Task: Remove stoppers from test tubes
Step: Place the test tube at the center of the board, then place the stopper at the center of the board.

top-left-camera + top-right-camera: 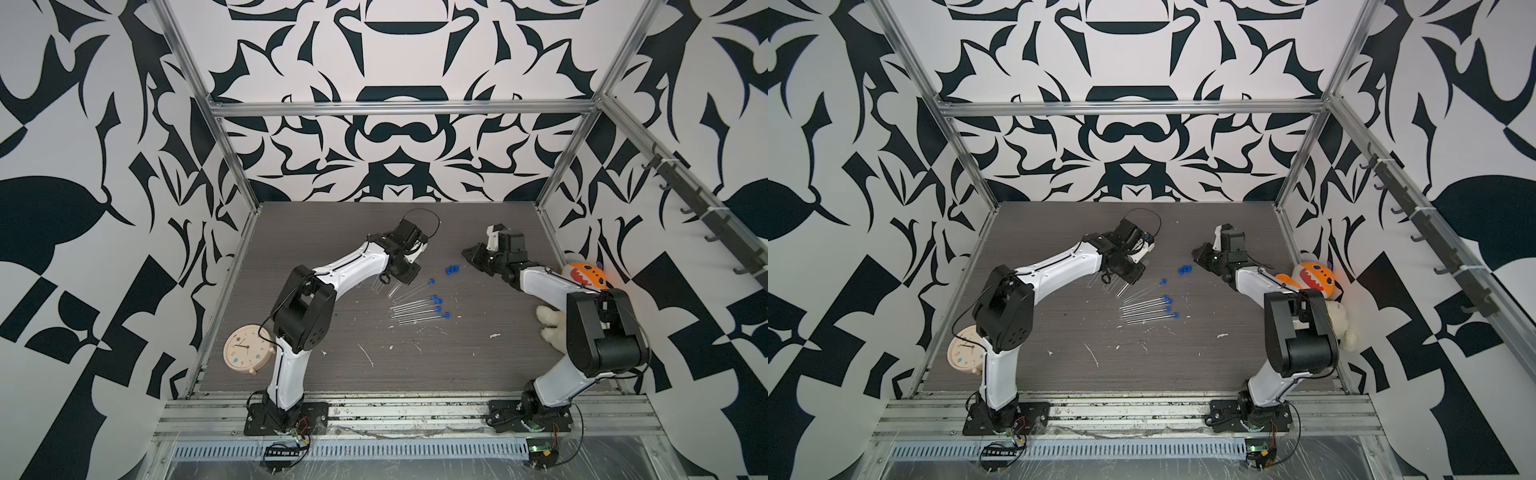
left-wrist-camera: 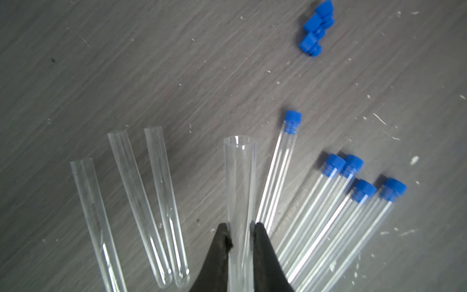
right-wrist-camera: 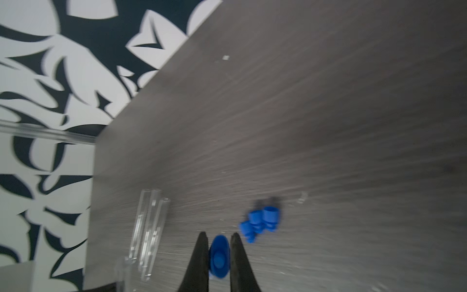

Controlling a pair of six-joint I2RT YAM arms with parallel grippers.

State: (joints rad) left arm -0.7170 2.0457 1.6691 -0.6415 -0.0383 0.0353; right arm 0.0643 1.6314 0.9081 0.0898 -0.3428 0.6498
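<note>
Both tools grip: left tool (image 2: 240,225) pinches an open test tube (image 2: 240,177); right tool (image 3: 218,235) pinches a blue stopper (image 3: 219,255).

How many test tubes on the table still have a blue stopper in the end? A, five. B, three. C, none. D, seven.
A: in the left wrist view, five tubes lie with blue stoppers in their ends, next to three open tubes lying on the table.
</note>
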